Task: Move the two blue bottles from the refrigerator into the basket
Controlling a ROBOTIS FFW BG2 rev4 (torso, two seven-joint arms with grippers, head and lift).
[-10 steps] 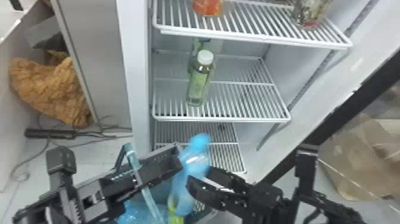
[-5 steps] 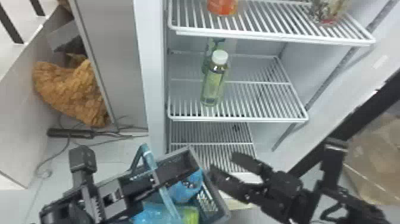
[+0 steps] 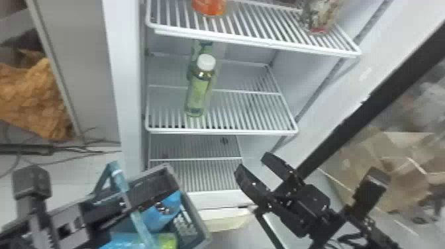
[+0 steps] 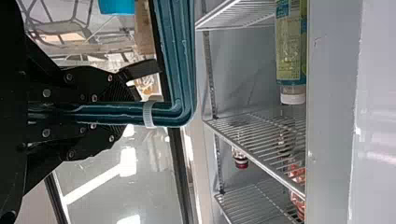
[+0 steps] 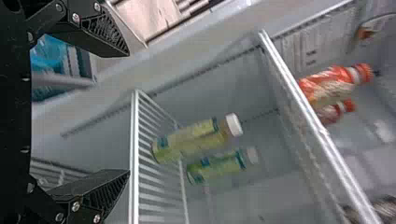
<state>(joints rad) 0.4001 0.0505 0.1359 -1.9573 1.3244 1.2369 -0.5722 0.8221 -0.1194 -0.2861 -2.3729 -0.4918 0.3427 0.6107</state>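
Two blue shapes, one blue bottle (image 3: 164,212) and another blue object (image 3: 121,241), lie in the grey basket (image 3: 195,215), partly hidden by my left arm. My left gripper (image 3: 132,200) holds the basket's teal handle (image 3: 121,180); in the left wrist view the left gripper (image 4: 135,113) is closed around that handle (image 4: 175,60). Right of the basket, before the refrigerator, my right gripper (image 3: 250,160) stands open with nothing between its fingers. In the right wrist view the right gripper (image 5: 129,112) has widely parted fingertips, and blue (image 5: 49,51) shows inside the basket beyond them.
Green bottles (image 3: 198,92) stand one behind the other on the refrigerator's middle shelf (image 3: 245,109). An orange-red container (image 3: 210,6) and a patterned one (image 3: 319,16) occupy the shelf above. The open door's dark edge (image 3: 351,122) runs along the right.
The blue bottle held over the basket by my right gripper has dropped into it. My right gripper has opened and moved away to the right. The head view has shifted.
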